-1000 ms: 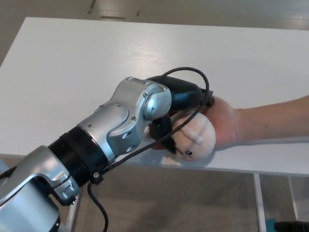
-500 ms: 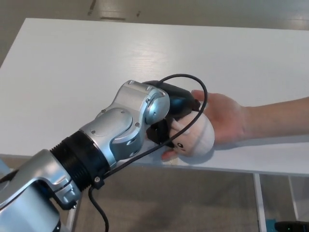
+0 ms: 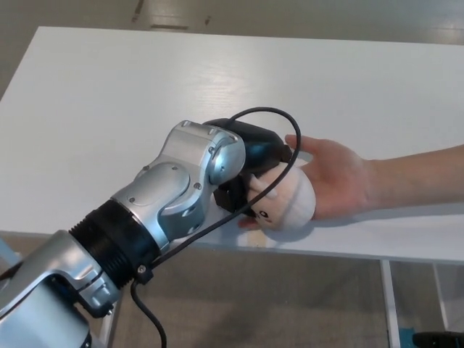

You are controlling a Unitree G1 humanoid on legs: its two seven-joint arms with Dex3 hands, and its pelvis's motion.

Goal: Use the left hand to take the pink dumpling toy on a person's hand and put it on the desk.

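Gripping the dumpling toy (image 3: 286,201) — left hand (image 3: 250,163) (fingers curled over) — above person's palm (image 3: 335,177).

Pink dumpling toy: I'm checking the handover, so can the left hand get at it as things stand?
Probably yes. The left hand already lies on the pink dumpling toy, its fingers closed round it, with only the person's open palm beneath.

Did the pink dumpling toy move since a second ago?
Yes. The pink dumpling toy, gripped by the left hand, has slid a little toward picture left along the desk's near edge, uncovering more of the person's palm.
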